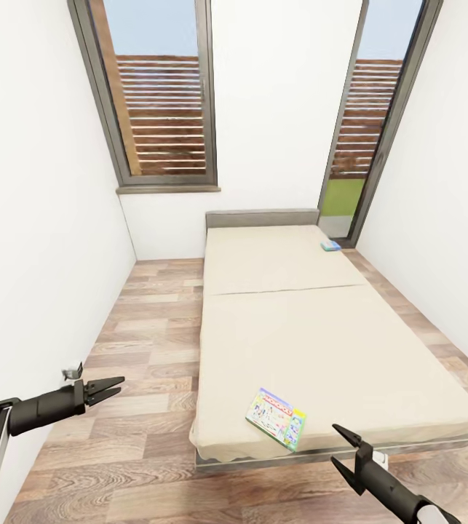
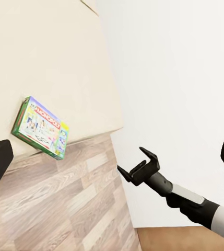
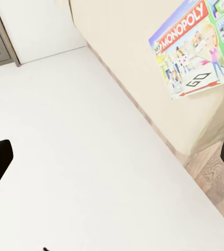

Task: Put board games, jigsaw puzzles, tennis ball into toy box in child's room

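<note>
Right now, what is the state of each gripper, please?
Left gripper: open, holding nothing.
Right gripper: open, holding nothing, near the Monopoly box on the bed.

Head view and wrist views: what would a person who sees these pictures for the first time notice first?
First the large beige bed, standing between two white walls with its headboard under the tall windows. Next the colourful Monopoly box, lying flat near the foot edge of the bed, and the small blue box far away near the headboard corner. Both grippers, left and right, are open and hold nothing.
</note>
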`<state>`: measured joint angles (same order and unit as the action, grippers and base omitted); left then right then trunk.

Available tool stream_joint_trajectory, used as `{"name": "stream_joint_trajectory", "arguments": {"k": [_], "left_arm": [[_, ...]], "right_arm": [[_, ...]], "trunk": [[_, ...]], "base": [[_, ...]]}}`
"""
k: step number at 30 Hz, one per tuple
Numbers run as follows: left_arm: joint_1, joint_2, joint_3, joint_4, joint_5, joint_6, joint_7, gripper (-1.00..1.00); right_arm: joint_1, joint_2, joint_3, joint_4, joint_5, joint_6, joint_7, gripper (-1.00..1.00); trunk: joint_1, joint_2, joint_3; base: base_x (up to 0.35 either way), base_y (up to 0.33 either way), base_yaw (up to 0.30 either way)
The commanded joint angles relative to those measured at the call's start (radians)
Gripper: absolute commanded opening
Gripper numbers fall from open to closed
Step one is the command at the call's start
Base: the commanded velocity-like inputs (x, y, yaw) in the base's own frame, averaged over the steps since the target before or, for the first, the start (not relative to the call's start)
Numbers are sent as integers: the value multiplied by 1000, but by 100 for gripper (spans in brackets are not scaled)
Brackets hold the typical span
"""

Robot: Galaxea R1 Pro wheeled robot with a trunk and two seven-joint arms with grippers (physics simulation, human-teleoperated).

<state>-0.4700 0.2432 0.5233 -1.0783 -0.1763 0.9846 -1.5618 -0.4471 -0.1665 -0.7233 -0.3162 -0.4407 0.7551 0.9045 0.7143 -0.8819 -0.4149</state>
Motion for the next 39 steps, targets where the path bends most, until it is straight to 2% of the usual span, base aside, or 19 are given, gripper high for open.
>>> {"name": "stream_joint_trajectory", "arguments": {"k": [1, 5, 9, 12, 15, 18, 20, 24, 25, 28, 30, 39], "left_arm": [[-1, 0, 2, -2, -10, 11, -9, 100], [1, 0, -1, -39, -7, 29, -9, 100], [11, 1, -3, -146, 9, 57, -9, 100], [23, 0, -4, -205, 47, 63, -9, 100], [33, -1, -22, -235, 110, 63, -9, 100], [46, 1, -54, -245, 140, 63, -9, 100], [50, 4, -62, -250, 149, 63, -9, 100], [56, 47, -78, -256, 186, 63, -9, 100], [57, 59, -82, -257, 206, 63, -9, 100], [61, 75, -88, -259, 261, 63, -9, 100], [67, 80, -89, -259, 278, 63, -9, 100], [77, 88, -90, -259, 298, 63, -9, 100]], "right_arm": [[-1, 0, -3, 0, -1, 5, 0, 100], [-2, 1, -4, -1, 0, 6, -4, 100], [-2, 1, -3, -5, 1, 5, -5, 100], [-3, 1, -2, -5, 3, 5, -5, 100], [-4, 0, 0, -7, 4, 4, -5, 100], [-4, -2, 0, -7, 5, 4, -5, 100], [-4, -2, 1, -7, 6, 4, -5, 100], [-4, -1, 0, -7, 6, 2, -5, 100], [-4, -1, 0, -7, 5, 2, -6, 100], [-4, -1, -1, -7, 4, 3, -6, 100], [-4, -1, -1, -7, 4, 3, -6, 100], [-5, 1, -1, -7, 3, 3, -11, 100]], "trunk": [[4, -8, -4], [19, -36, -17], [35, -64, -29], [46, -85, -39], [58, -106, -48], [69, -127, -58], [77, -141, -64], [92, -169, -76], [96, -176, -80], [108, -197, -89], [115, -211, -95], [150, -274, -123]], "base": [[0, 0, 0], [0, 0, 0], [0, 0, 0], [0, 0, 0], [0, 0, 0], [0, 0, 0], [0, 0, 0], [0, 0, 0], [0, 0, 0], [0, 0, 0], [0, 0, 0], [0, 0, 0]]}}
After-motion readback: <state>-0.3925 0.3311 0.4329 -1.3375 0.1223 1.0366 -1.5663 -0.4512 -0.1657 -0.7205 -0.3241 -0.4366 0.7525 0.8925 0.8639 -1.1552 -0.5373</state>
